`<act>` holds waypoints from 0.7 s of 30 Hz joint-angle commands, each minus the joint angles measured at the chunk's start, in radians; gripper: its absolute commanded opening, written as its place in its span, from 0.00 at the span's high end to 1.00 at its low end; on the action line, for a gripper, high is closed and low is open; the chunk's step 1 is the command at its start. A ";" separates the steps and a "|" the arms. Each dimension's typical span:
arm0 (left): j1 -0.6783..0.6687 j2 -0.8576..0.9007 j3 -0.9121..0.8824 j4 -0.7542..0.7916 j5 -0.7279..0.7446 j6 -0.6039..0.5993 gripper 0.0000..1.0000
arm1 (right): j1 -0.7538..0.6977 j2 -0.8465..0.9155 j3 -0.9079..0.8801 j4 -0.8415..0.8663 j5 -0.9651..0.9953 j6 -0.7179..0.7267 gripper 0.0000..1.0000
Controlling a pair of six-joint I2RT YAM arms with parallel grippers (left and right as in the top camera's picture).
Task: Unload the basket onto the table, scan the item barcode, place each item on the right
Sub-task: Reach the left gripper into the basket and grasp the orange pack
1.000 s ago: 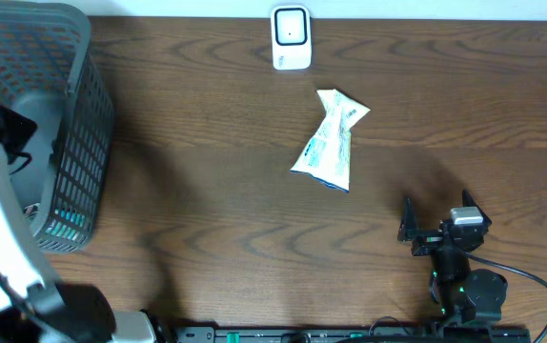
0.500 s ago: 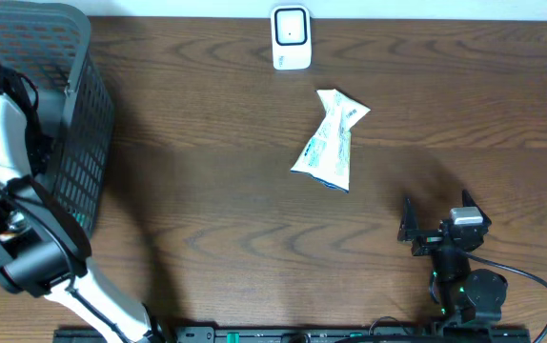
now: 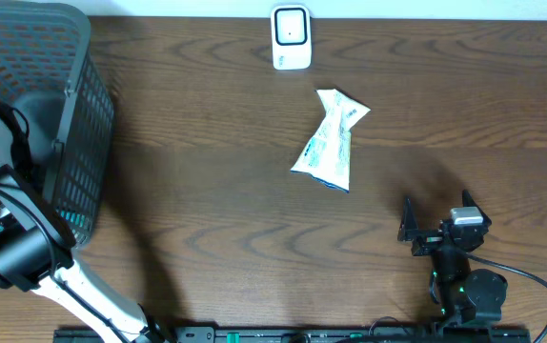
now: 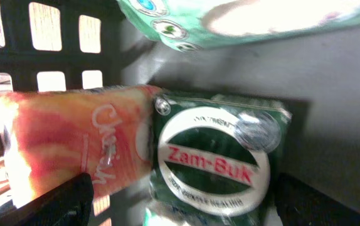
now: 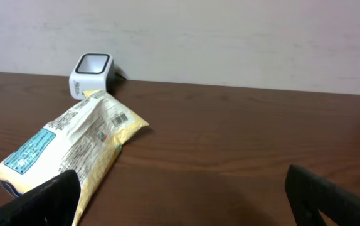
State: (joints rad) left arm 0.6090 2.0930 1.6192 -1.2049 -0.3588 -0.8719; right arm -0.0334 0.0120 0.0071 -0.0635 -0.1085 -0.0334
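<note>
Zam-Buk box (image 4: 214,166) lies in the basket (image 3: 83,143) on the left, my left gripper (image 4: 181,188) just dropped in over it, jaws spread wide and empty, right gripper (image 5: 181,179) idle, wide too, so grab comes next.

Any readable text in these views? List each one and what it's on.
"Zam-Buk": white letters on a red band on the green box; its finer print is blurred.
Orange pack: white script, too blurred to read.
Green pack: round logos, unreadable.
Bag: barcode and print, too small to read.
Scanner: no text visible.
</note>
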 commanded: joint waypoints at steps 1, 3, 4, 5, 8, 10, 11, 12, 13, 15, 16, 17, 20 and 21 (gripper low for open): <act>0.024 0.011 -0.039 0.012 -0.027 -0.029 0.09 | -0.006 -0.006 -0.002 -0.004 -0.006 0.010 0.01; 0.027 0.011 -0.077 0.053 -0.024 -0.028 0.09 | -0.006 -0.006 -0.002 -0.004 -0.006 0.010 0.01; 0.027 0.011 -0.090 0.072 -0.018 -0.028 0.09 | -0.006 -0.006 -0.002 -0.004 -0.006 0.010 0.01; 0.027 0.011 -0.105 0.095 -0.008 -0.027 0.09 | -0.006 -0.006 -0.002 -0.004 -0.006 0.010 0.01; 0.027 0.011 -0.144 0.150 0.040 -0.020 0.08 | -0.006 -0.006 -0.002 -0.004 -0.006 0.010 0.01; 0.027 0.011 -0.150 0.156 0.062 -0.020 0.09 | -0.006 -0.006 -0.002 -0.004 -0.006 0.010 0.01; 0.027 0.011 -0.149 0.156 0.063 -0.019 0.09 | -0.006 -0.006 -0.002 -0.004 -0.006 0.010 0.01; 0.027 0.011 -0.149 0.156 0.063 -0.019 0.09 | -0.006 -0.006 -0.002 -0.004 -0.006 0.010 0.01; 0.027 0.011 -0.149 0.156 0.062 -0.019 0.09 | -0.006 -0.006 -0.002 -0.004 -0.006 0.010 0.01; 0.027 0.011 -0.149 0.156 0.062 -0.019 0.16 | -0.006 -0.006 -0.002 -0.004 -0.006 0.010 0.01; 0.027 0.011 -0.149 0.156 0.062 -0.016 0.20 | -0.006 -0.006 -0.002 -0.004 -0.006 0.010 0.01; 0.027 0.011 -0.149 0.156 0.062 -0.002 0.26 | -0.006 -0.006 -0.002 -0.004 -0.006 0.010 0.01; 0.027 0.008 -0.130 0.145 0.063 0.063 0.39 | -0.006 -0.006 -0.002 -0.004 -0.006 0.010 0.01; 0.027 0.004 -0.120 0.138 0.063 0.080 0.44 | -0.006 -0.006 -0.002 -0.004 -0.006 0.010 0.01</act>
State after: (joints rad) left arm 0.6281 2.0670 1.5036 -1.0435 -0.3336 -0.8658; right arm -0.0334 0.0120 0.0071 -0.0635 -0.1085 -0.0334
